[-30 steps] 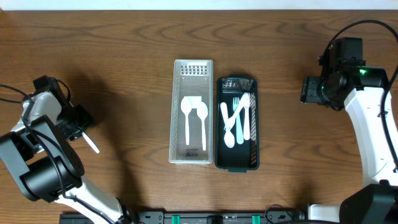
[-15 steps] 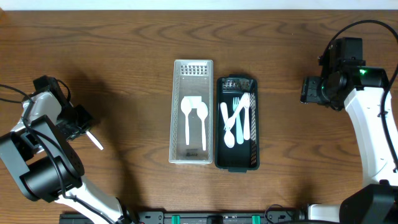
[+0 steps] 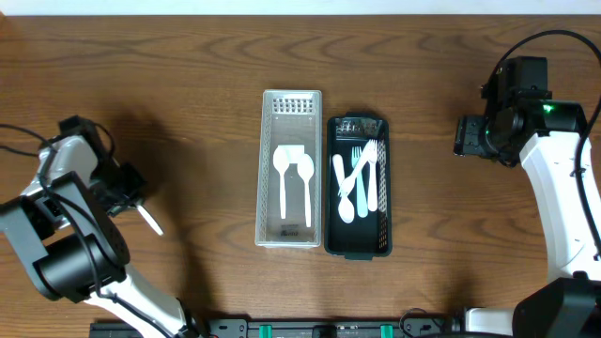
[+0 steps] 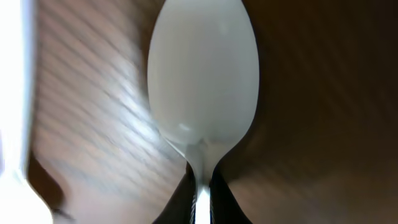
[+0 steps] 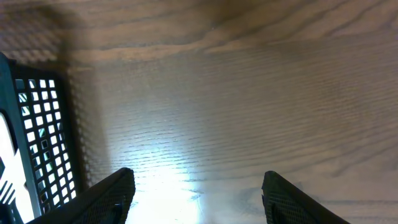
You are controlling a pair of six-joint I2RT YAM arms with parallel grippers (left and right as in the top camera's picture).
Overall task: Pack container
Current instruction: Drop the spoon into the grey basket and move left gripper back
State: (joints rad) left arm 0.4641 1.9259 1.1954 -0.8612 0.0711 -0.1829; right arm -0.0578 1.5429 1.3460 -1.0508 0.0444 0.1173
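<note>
Our left gripper [image 3: 131, 194] is closed on the thin handle of a white plastic spoon [image 3: 146, 219]. The spoon hangs over the table [image 3: 188, 94] far out on our left, well apart from both containers. The pinch looks narrow and most of the spoon juts past the fingers, so we judge that a quick swing could let it pivot or slip out onto the wood. If we carry it across low, the bowl end could catch the near wall of the pale tray [image 3: 266, 169]. Two spoons [image 3: 293, 183] already lie in that tray, and a crooked release could leave ours propped on them or on the rim.

Between the spoon and the tray we see only bare wood, an open lane. The black basket [image 3: 385, 188] of mixed cutlery [image 3: 357, 183] sits just beside the tray on its far side, so an overshoot would land there. Our right gripper [image 5: 196, 199], jaws wide and empty, hovers beyond the basket, clear of our path.
</note>
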